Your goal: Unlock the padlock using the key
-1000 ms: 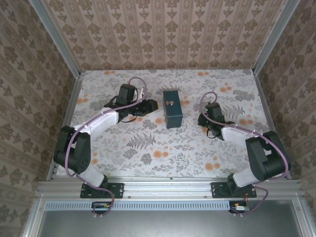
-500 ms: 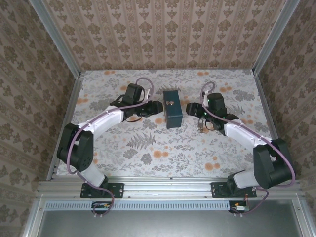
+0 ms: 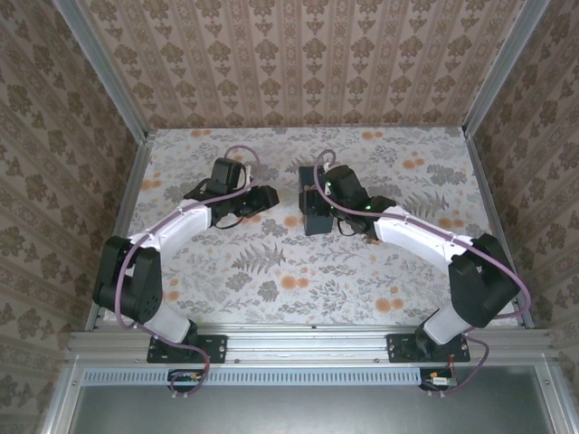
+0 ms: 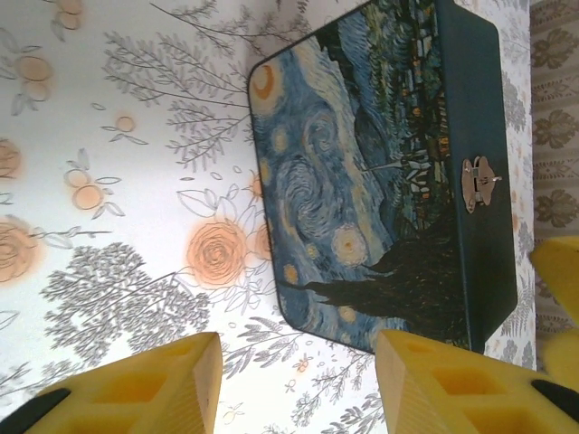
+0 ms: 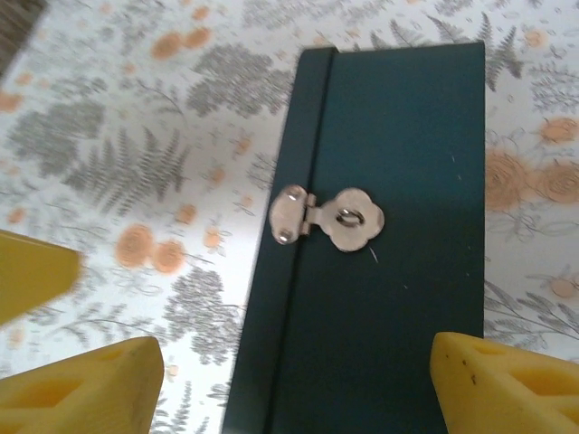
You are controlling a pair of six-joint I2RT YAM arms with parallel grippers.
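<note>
Both grippers are empty.

Left gripper (image 4: 298, 389): yellow fingers spread along the bottom edge, nothing between them. The tin (image 4: 380, 181) sits ahead, upper right of its frame.

Right gripper (image 5: 289, 389): fingers wide apart at the two lower corners, hovering over the tin's dark edge face. The hasp (image 5: 326, 217) is at frame centre and its staple looks bare.

Padlock / key: best guess is the small brownish speck (image 3: 369, 237) on the table (image 3: 271, 271), just under the right forearm, centre-right of the top view. It's too small to tell which of the two it is (could even be cloth print).

Step in hand, as I read it: reach for the tin's hasp with the right gripper. To find and grab the small parts:
- Aim a wrist camera at the speck to confirm it before committing.
- Narrow the fingers first, then come straight down.
- Pinch the lock by its body and leave the keyway exposed.
- The other arm takes the key by its head.
- Keep clear of the tin; it stands on a narrow side and would probably tip if clipped.

Writing: none legible. The lid carries a swirling night-sky painting print, and the hasp is plain metal.
</note>
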